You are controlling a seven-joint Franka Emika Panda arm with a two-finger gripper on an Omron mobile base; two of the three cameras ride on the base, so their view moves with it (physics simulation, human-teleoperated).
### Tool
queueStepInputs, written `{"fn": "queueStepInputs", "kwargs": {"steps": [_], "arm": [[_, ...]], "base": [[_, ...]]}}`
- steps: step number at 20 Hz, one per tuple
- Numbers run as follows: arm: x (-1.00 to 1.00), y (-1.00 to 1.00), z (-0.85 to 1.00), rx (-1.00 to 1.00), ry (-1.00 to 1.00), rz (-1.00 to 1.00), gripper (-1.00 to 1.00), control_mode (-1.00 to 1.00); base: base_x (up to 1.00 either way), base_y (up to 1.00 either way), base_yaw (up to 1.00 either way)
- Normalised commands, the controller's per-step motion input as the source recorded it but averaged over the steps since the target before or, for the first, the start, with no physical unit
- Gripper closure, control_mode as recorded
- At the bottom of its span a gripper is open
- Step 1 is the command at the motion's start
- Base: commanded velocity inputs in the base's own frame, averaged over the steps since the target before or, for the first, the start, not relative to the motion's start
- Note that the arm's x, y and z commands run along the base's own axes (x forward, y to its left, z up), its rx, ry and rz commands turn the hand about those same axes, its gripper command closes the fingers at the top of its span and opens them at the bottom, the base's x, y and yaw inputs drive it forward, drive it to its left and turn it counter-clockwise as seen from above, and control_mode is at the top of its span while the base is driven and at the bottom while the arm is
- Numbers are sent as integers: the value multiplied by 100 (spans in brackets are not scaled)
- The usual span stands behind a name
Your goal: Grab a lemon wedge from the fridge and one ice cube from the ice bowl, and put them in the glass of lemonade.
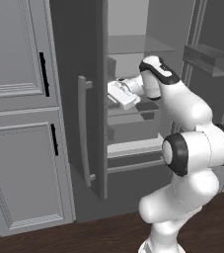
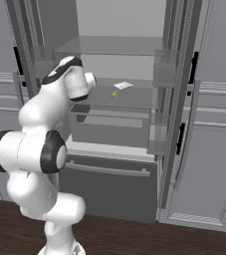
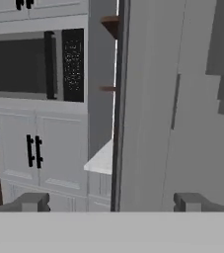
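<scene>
**Tool at the open fridge, jaws spread, nothing between them**

Working left to right across the left base view: light grey panelled cabinets [image 1: 19, 118] with black handles are standing at the far left. Next to them the fridge [image 1: 74, 99] is showing its dark grey left door, swung open, with a long grey bar handle [image 1: 85, 131] running down it. Past the door edge I am reaching my arm [image 1: 182, 148] up and leftward, and my tool [image 1: 119, 95] is sitting at the mouth of the fridge, level with a middle shelf, close to the door's inner edge.

In the hand view the two dark fingertips [image 3: 32, 201] are standing wide apart at the bottom, with nothing between them. Beyond them, to the left, a black microwave [image 3: 34, 64] is sitting above white cabinet doors [image 3: 39, 148]; a bit of pale surface [image 3: 102, 160] is showing at the centre, and a tall grey panel is taking up the right.

In the right base view my arm is rising at the left. Right of it, on a pale grey shelf [image 2: 129, 97] inside the fridge, the lemon wedge [image 2: 114, 93] is lying as a tiny yellow-green speck, just beside a small flat white piece [image 2: 123, 85]. A closed drawer [image 2: 109, 127] is sitting below that shelf.
</scene>
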Motion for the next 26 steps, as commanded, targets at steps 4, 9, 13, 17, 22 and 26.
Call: {"fn": "queueStepInputs", "kwargs": {"steps": [4,9,13,17,22,26], "arm": [[-83,73,40,0,-14,0,-100,-100],[-35,92,28,0,-16,-12,-100,-100],[4,100,0,-1,-17,-34,-100,-100],[0,64,2,-1,-9,-30,-100,-100],[-1,-2,9,-4,6,-14,-100,-100],[-30,-61,24,0,7,-13,-100,-100]], "base": [[0,0,0],[0,0,0],[0,0,0],[0,0,0],[0,0,0],[0,0,0]]}}
